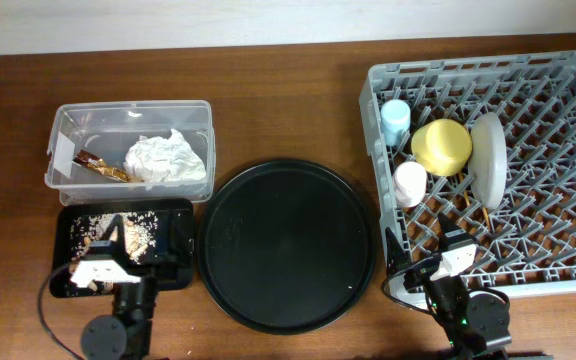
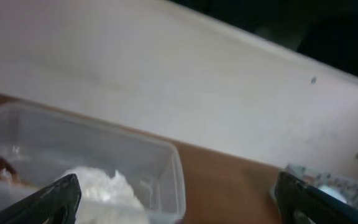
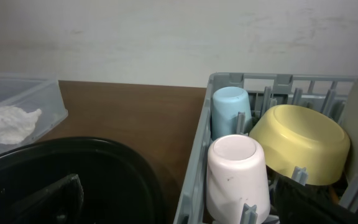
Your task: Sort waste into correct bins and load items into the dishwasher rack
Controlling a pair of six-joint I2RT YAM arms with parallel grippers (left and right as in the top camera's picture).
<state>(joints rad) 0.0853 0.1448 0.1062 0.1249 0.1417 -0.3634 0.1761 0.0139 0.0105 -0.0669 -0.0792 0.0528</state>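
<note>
The clear tub (image 1: 198, 110) holds the white napkin (image 1: 168, 158) and the brown-and-gold wrapper (image 1: 103, 166). The shallow black tray (image 1: 178, 210) holds tan crumbs (image 1: 138, 228). The grey rack (image 1: 558, 160) holds the blue cup (image 1: 395, 120), pink cup (image 1: 409, 183), yellow bowl (image 1: 441, 146) and the white plate (image 1: 488, 158) on edge. I can make out the chopsticks in the rack, by the white plate. My left gripper (image 1: 118, 245) (image 2: 179, 202) is open and empty over the black tray, facing the tub (image 2: 166, 168). My right gripper (image 1: 428, 240) (image 3: 188, 202) is open and empty, straddling the rack's front-left wall (image 3: 194, 168) near the pink cup (image 3: 238, 174).
The big round black tray (image 1: 288, 245) lies between the bins and the rack, with nothing on it. Both arm bases sit at the table's front edge. A pale wall runs along the back.
</note>
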